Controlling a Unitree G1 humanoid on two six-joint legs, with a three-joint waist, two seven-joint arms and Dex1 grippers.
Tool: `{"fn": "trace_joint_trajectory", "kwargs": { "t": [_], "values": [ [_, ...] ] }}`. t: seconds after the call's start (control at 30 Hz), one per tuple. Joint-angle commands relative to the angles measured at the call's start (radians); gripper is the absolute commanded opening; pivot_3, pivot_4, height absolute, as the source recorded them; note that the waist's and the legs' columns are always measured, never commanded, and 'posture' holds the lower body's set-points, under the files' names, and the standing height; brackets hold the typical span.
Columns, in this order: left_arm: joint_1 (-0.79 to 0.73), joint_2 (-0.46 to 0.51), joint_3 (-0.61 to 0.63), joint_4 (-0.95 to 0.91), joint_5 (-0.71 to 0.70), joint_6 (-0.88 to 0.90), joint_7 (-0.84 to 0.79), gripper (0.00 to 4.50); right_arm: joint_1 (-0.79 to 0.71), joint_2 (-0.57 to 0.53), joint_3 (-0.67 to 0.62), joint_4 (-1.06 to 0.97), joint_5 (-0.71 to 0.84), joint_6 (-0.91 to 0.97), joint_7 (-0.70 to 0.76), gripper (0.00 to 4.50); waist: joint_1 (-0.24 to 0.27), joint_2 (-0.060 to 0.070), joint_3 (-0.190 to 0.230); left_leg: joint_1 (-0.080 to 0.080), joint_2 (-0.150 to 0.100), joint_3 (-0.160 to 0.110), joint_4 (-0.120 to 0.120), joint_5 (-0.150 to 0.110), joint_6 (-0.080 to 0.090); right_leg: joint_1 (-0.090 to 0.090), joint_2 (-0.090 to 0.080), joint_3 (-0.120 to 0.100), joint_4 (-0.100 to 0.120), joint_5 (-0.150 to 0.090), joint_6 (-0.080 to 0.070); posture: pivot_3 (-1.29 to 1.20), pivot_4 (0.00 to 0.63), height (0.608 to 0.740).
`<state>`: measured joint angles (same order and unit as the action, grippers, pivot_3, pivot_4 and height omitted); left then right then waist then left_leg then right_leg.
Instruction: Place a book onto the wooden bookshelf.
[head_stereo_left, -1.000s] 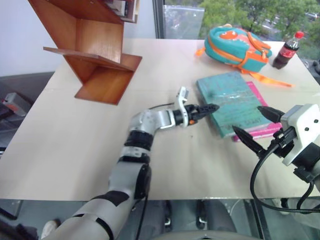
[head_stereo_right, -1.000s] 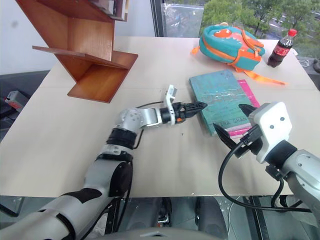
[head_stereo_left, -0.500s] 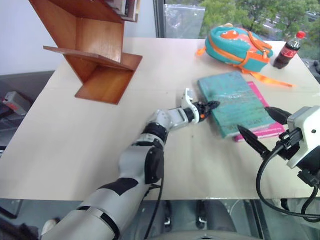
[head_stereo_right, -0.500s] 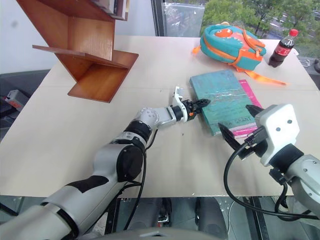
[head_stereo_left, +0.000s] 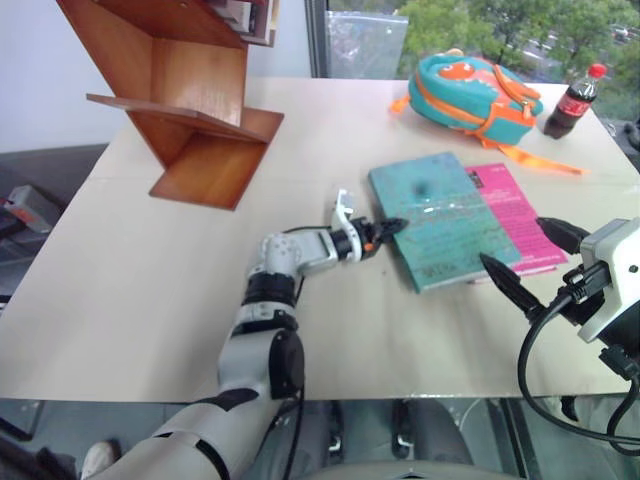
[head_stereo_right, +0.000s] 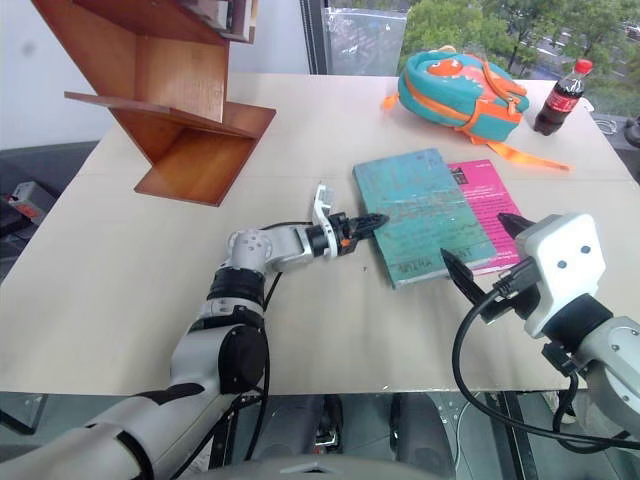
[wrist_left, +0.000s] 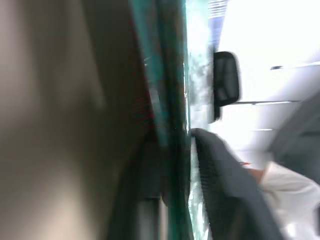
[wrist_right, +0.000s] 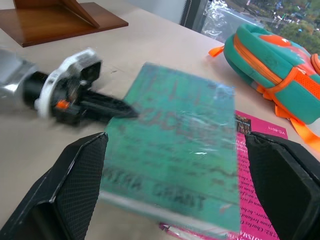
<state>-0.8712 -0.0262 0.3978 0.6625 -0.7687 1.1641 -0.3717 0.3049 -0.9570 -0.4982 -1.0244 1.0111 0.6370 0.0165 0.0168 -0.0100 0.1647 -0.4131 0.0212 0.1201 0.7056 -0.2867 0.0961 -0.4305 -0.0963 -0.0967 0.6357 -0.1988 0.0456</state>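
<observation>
Left gripper (head_stereo_left: 385, 228) pinching the book's (head_stereo_left: 443, 217) edge, thin teal softcover, faint dark lettering

Bright daylight comes from the window behind the worktop (head_stereo_left: 150, 300); the left wrist view is strongly blurred.

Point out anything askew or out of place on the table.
The teal book lies skewed across the pink book, half covering it, with the left gripper pinching its near-left edge. The backpack and cola bottle look undisturbed.
</observation>
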Motion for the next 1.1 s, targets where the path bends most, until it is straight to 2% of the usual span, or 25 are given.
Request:
{"fn": "trace_joint_trajectory", "kwargs": {
  "t": [0.03, 0.1, 0.27, 0.4, 0.53, 0.6, 0.67, 0.8, 0.93, 1.07, 1.1],
  "values": [
    [-0.014, -0.038, -0.005, 0.016, -0.011, -0.015, -0.013, 2.85, -0.007, -0.004, -0.016, -0.023, -0.003, -0.019, -0.002, 4.5, 0.001, 0.0, 0.0, 0.0, 0.0, 0.0, 0.0, 0.0, 0.0, 0.0, 0.0, 0.0, 0.0, 0.0, 0.0, 0.0, 0.15, 0.74],
    [-0.043, -0.043, -0.004, 0.07, -0.001, -0.049, -0.037, 3.86, -0.006, -0.008, -0.019, -0.023, -0.004, -0.019, -0.003, 4.5, 0.003, 0.0, 0.0, 0.0, 0.0, 0.0, 0.0, 0.0, 0.0, 0.0, 0.0, 0.0, 0.0, 0.0, 0.0, 0.0, 0.15, 0.74],
    [-0.127, -0.034, 0.0, 0.231, 0.03, -0.124, -0.103, 3.86, 0.005, -0.035, -0.038, -0.023, 0.027, -0.036, -0.022, 4.5, 0.005, 0.0, 0.0, -0.001, -0.001, 0.0, 0.0, 0.0, 0.0, 0.0, 0.0, -0.001, 0.0, 0.0, 0.0, 0.0, 0.15, 0.74],
    [-0.161, -0.035, 0.011, 0.32, 0.031, -0.126, -0.158, 2.74, 0.037, -0.064, -0.051, -0.023, 0.054, -0.066, -0.051, 4.5, 0.008, 0.0, 0.0, -0.001, -0.001, -0.001, 0.0, 0.0, 0.0, 0.0, 0.0, -0.001, 0.0, 0.0, 0.0, 0.0, 0.15, 0.74],
    [-0.176, -0.028, 0.021, 0.357, 0.029, -0.117, -0.199, 0.79, 0.069, -0.091, -0.052, -0.023, 0.069, -0.099, -0.077, 4.5, 0.008, -0.001, 0.0, -0.001, -0.001, 0.0, 0.0, 0.0, 0.0, 0.0, 0.0, -0.001, 0.0, 0.0, 0.0, 0.0, 0.15, 0.74],
    [-0.183, -0.016, 0.027, 0.355, 0.023, -0.099, -0.224, 0.03, 0.086, -0.104, -0.046, -0.023, 0.071, -0.121, -0.089, 4.5, 0.008, -0.001, 0.0, -0.001, -0.001, -0.001, 0.0, 0.0, 0.0, 0.0, 0.0, -0.001, 0.0, 0.0, 0.0, 0.0, 0.15, 0.74],
    [-0.185, 0.002, 0.027, 0.333, 0.022, -0.081, -0.243, 0.03, 0.1, -0.115, -0.04, -0.023, 0.071, -0.141, -0.101, 4.5, 0.006, -0.001, 0.0, -0.001, -0.001, -0.001, 0.0, 0.0, 0.0, 0.0, 0.0, -0.001, 0.0, 0.0, 0.0, 0.0, 0.15, 0.74],
    [-0.162, 0.063, -0.001, 0.138, -0.012, 0.02, -0.291, 0.03, 0.12, -0.115, -0.038, -0.023, 0.062, -0.174, -0.109, 4.5, 0.0, -0.002, 0.001, -0.001, 0.0, -0.001, 0.0, 0.0, 0.0, -0.001, 0.0, -0.001, 0.0, 0.0, 0.0, 0.0, 0.15, 0.74],
    [-0.09, 0.148, -0.072, -0.232, -0.053, 0.054, -0.346, 0.03, 0.099, -0.092, -0.018, -0.023, 0.043, -0.174, -0.104, 4.5, -0.006, -0.002, 0.001, -0.001, 0.0, 0.0, 0.0, 0.0, 0.0, -0.002, 0.0, 0.001, 0.001, 0.001, -0.002, 0.0, 0.15, 0.74],
    [-0.029, 0.267, -0.191, -0.535, 0.009, -0.107, -0.449, 0.03, 0.036, -0.062, 0.004, -0.014, 0.03, -0.144, -0.076, 4.5, -0.001, -0.001, 0.0, 0.0, 0.0, 0.0, 0.0, 0.0, -0.001, -0.001, 0.0, 0.002, 0.002, 0.001, -0.002, 0.0, 0.15, 0.74],
    [-0.013, 0.313, -0.226, -0.6, 0.048, -0.196, -0.499, 0.03, 0.017, -0.057, 0.011, -0.003, 0.025, -0.14, -0.061, 4.5, 0.002, -0.001, 0.0, 0.0, 0.0, 0.0, 0.0, 0.0, -0.001, -0.001, -0.001, 0.002, 0.001, 0.001, -0.002, 0.0, 0.15, 0.74]
  ]
}}
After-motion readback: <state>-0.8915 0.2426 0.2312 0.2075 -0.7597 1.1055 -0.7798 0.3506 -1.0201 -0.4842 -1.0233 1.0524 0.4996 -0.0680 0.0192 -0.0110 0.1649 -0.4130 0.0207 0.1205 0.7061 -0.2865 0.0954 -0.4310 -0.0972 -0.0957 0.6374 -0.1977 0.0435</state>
